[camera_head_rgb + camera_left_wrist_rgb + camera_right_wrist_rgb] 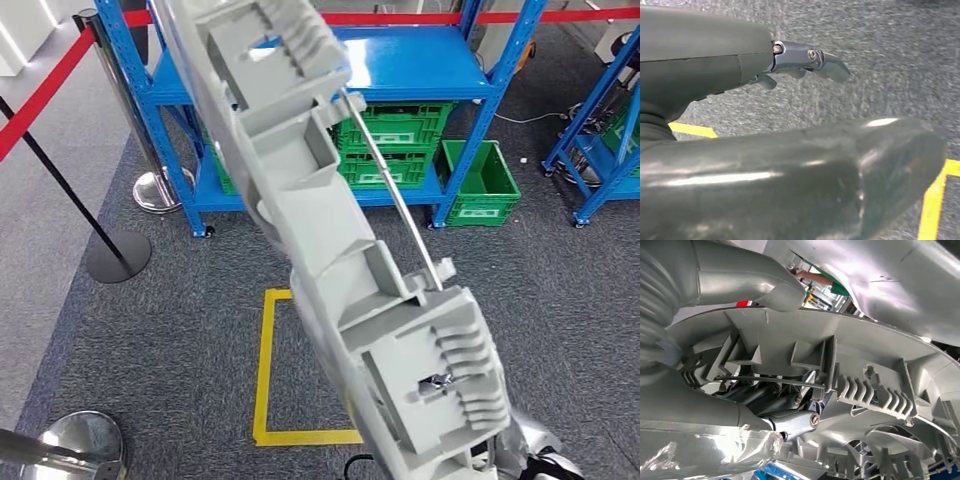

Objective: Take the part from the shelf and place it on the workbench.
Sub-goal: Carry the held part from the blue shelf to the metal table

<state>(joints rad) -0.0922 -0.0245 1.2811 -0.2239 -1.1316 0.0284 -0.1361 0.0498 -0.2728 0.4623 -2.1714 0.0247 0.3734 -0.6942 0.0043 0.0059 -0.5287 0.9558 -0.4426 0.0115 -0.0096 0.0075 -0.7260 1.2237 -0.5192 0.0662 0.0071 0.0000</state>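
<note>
The part [355, 260] is a long grey plastic moulding with ribs, pockets and a thin metal rod. It is lifted close to the head camera and slants from upper left to lower right, clear of the blue shelf [423, 60]. My right hand [791, 415] grips it from below, its dark fingers [806, 417] hooked among the ribs near the rod of the part [874, 355]. A bit of that arm shows silver at the lower right [532, 445]. My left hand [715, 65] hangs over the grey carpet, fingers [810, 57] stretched out, holding nothing.
Green crates [392, 140] fill the shelf's bottom level and another crate [483, 180] stands on the floor beside it. A yellow floor square [264, 370] lies ahead. Chrome posts [121, 110] with red belts stand left, with a second blue rack [604, 150] on the right.
</note>
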